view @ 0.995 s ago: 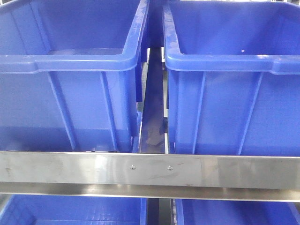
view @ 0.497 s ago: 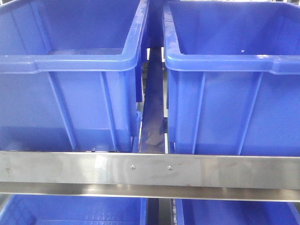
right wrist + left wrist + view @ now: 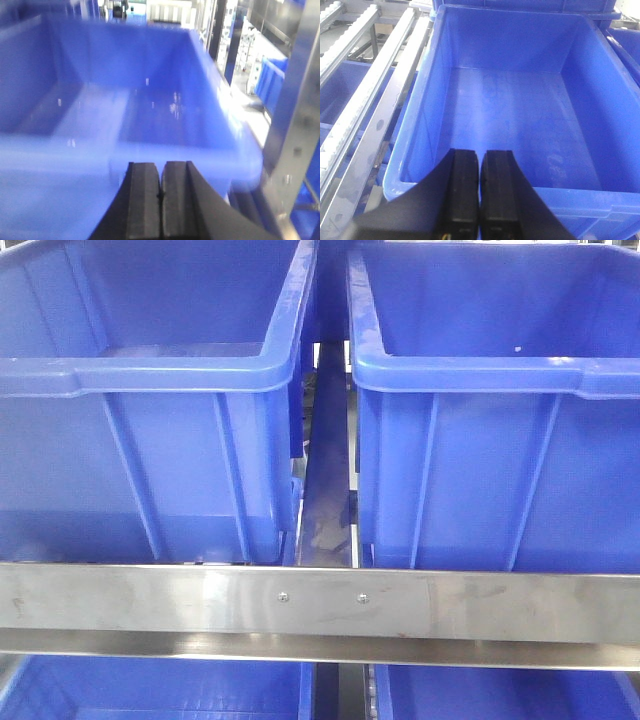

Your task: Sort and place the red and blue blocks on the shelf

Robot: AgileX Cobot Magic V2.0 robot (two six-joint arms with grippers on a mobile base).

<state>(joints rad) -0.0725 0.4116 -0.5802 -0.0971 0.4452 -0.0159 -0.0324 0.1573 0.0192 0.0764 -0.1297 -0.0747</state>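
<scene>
1. On my front feed I'm staring straight at the shelf. Its steel front rail runs across the bottom of the view, with two little screws about mid-rail.
2. Above the rail sit two big blue tubs: the left tub and the right tub, with a narrow gap between them showing bare metal.
3. Below the rail I can see the tops of two more tubs.
4. Left gripper hangs over the near rim of a blue tub. Its fingers are clenched together with nothing between them.
5. Right gripper is the same deal: pads pressed tight, empty, over the near edge of another tub. That feed is blurry.
6. I can't spot the red or blue blocks on any feed.
</scene>
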